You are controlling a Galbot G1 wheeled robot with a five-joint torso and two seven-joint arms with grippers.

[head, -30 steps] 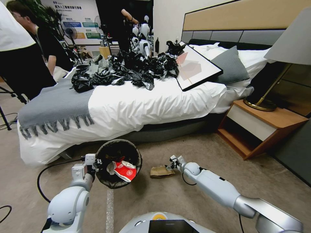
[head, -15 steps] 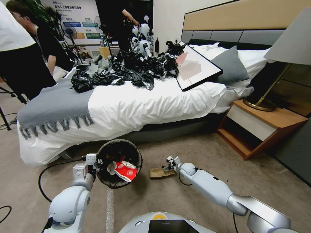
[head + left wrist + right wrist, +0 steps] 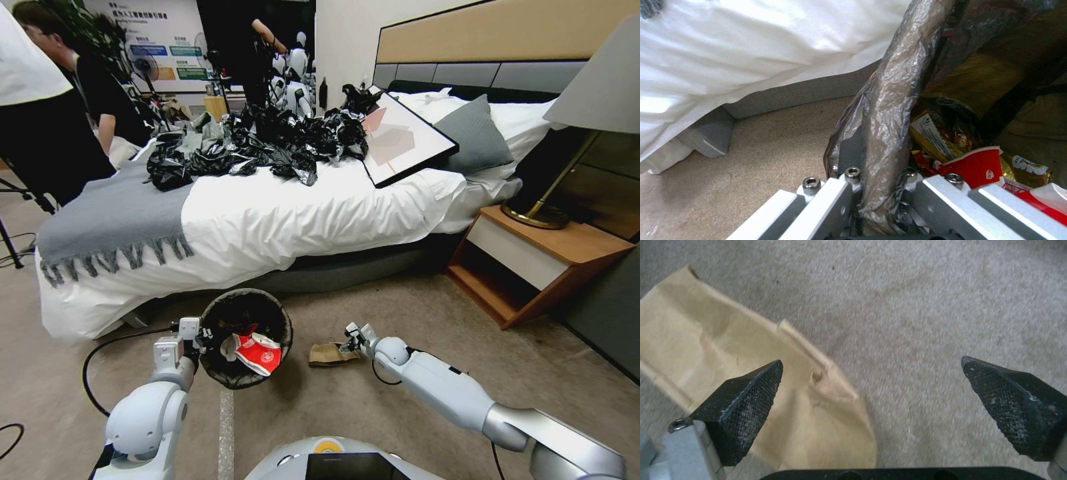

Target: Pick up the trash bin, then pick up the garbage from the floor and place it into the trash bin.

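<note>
While beige carpet (image 3: 413,313) spreads beside the white-sheeted bed (image 3: 280,220) and wooden nightstand (image 3: 533,260), the left gripper (image 3: 876,186) pinches the trash bin (image 3: 245,337) by its lined rim. The right gripper (image 3: 876,400), spread wide, hangs over the brown paper bag (image 3: 331,354) on the floor, having drawn back slightly since half a second ago.

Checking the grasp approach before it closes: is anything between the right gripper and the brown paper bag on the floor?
Nothing visible. The right gripper is open directly over the flattened brown paper bag, one finger above its end, the other above bare carpet.
</note>
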